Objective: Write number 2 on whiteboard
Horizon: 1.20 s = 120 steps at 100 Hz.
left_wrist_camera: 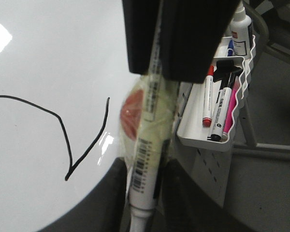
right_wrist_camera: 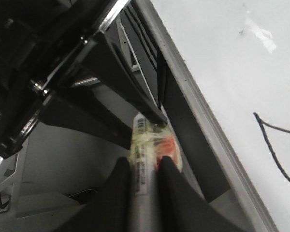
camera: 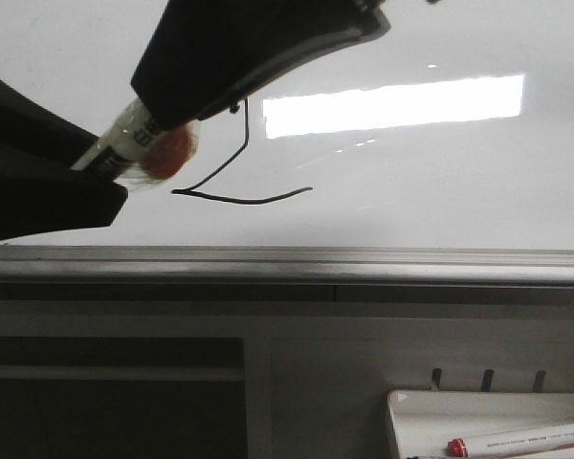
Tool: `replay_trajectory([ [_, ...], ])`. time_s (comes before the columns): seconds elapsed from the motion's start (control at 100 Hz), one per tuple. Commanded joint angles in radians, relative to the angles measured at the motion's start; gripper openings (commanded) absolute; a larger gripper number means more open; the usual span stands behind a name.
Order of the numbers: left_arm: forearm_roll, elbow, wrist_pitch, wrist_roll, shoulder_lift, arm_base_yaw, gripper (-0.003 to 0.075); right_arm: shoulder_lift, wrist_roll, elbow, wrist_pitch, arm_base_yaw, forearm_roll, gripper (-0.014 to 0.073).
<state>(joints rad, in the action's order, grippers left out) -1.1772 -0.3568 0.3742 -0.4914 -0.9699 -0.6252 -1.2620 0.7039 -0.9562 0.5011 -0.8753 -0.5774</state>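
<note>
Front view: both grippers crowd the whiteboard's (camera: 440,182) upper left, hiding the hooked top of the number 2 (camera: 239,186); thin black diagonal & wavy base show on glossy white, just left of the bright rectangular glare. Left gripper (left_wrist_camera: 145,193) and right gripper (right_wrist_camera: 144,179) both clamp one taped white marker (left_wrist_camera: 147,159). Grey metal ledge (camera: 364,266) below; white tray (camera: 411,421) w/ red-capped marker (camera: 521,440) lower right.

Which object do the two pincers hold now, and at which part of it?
Both hold one marker. The left pincer and the right pincer each clamp its taped white barrel, and its tip is off the whiteboard.
</note>
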Motion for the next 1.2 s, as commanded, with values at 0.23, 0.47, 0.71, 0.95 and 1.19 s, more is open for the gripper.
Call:
replay_trajectory([
  [0.23,0.033,-0.035,0.061,-0.009,0.009,-0.007,0.0129,0.02,0.009,-0.029,-0.038,-0.002,-0.017,-0.005],
  [0.47,0.033,-0.035,0.061,-0.009,0.009,-0.007,-0.002,0.02,0.009,-0.029,-0.062,-0.002,-0.039,-0.0044],
  [0.71,0.177,-0.035,0.059,-0.009,0.009,-0.005,-0.002,0.02,0.009,-0.029,-0.128,-0.001,-0.032,0.0525],
  [0.95,0.692,-0.035,0.022,-0.009,-0.004,0.113,-0.002,0.113,0.009,-0.03,-0.4,-0.001,-0.044,0.0568],
  [1.19,0.928,-0.041,0.085,-0.095,-0.154,0.233,-0.002,0.21,0.009,-0.03,-0.446,-0.001,-0.044,0.0491],
])
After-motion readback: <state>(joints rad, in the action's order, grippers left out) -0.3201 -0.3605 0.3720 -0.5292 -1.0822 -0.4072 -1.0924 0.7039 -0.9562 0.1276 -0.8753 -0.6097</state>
